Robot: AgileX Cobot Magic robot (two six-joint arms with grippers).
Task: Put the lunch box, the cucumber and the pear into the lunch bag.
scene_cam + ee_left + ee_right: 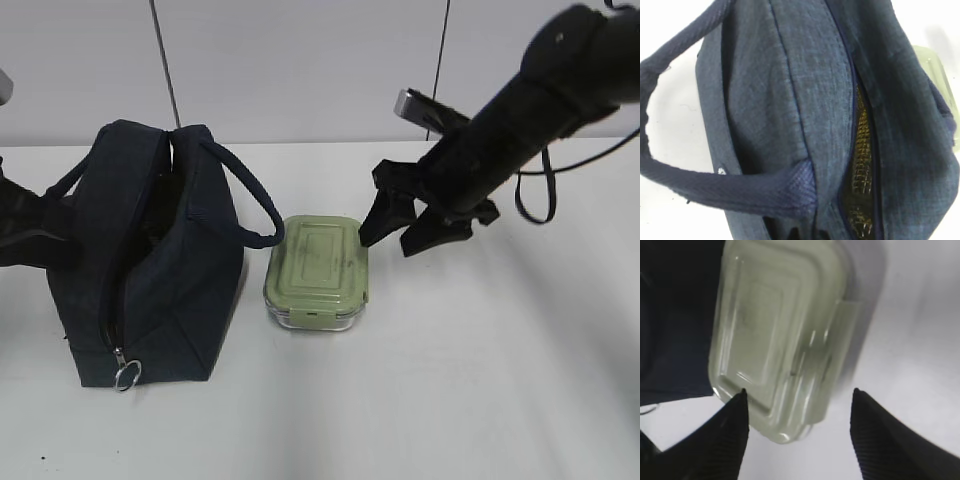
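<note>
From the exterior, the lunch bag [150,260] stands unzipped on the table [480,380], the lunch box [318,272] just right. The left wrist shows only its gap; that pincer is shut. The right pincer [797,395] hovers spread over the box, seemingly to grasp.

- No readable text, labels, brands, numbers or signs in any view.
- Lunch bag [150,260]: plain navy fabric, no logo or tag visible.
- Lunch box [318,268] beside the lunch bag: its green lid shows only moulded ridges, no lettering that can be made out.
</note>
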